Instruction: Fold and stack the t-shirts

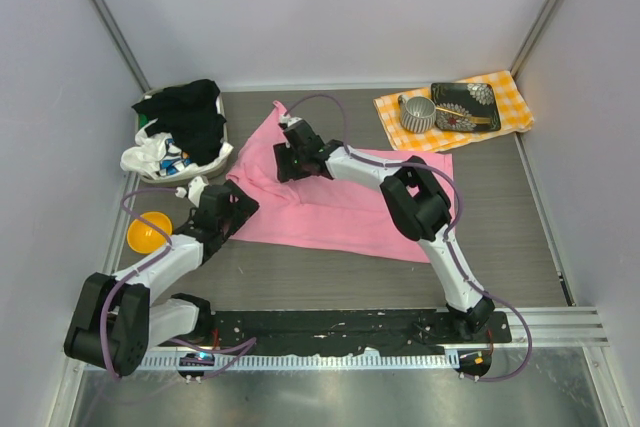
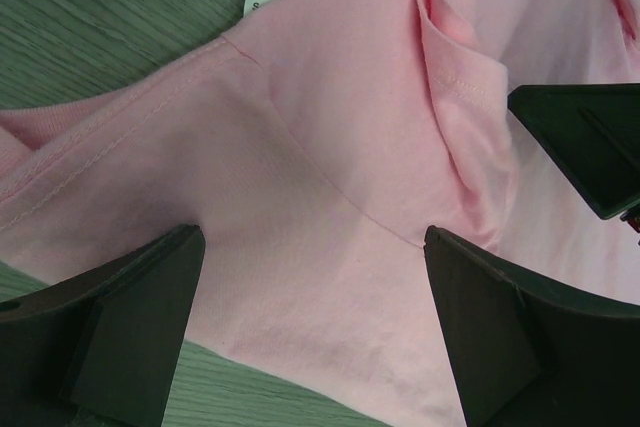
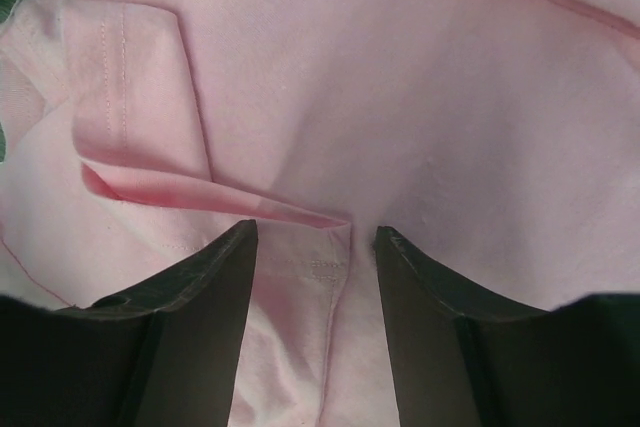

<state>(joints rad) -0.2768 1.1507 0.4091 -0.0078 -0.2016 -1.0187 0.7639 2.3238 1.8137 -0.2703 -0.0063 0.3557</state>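
Black and white t-shirts (image 1: 185, 127) were heaped left of the pink t-shirt (image 1: 340, 212), which was spread on the surface (image 1: 500, 217). Over its left edge the left claw (image 2: 312, 242) was held wide open; at its upper part the right claw (image 3: 315, 232) was set half-open astride a fold.

The shirt (image 1: 340, 202) lies spread mid-table. Behind it to the left there's a basket (image 1: 222, 154) with more shirts (image 1: 185, 117) piled in. A bowl (image 1: 147, 232) sits just left of it (nearer the arms). Behind-right, a cloth (image 1: 512, 99) carries a cup (image 1: 418, 114) and a tray (image 1: 465, 107).
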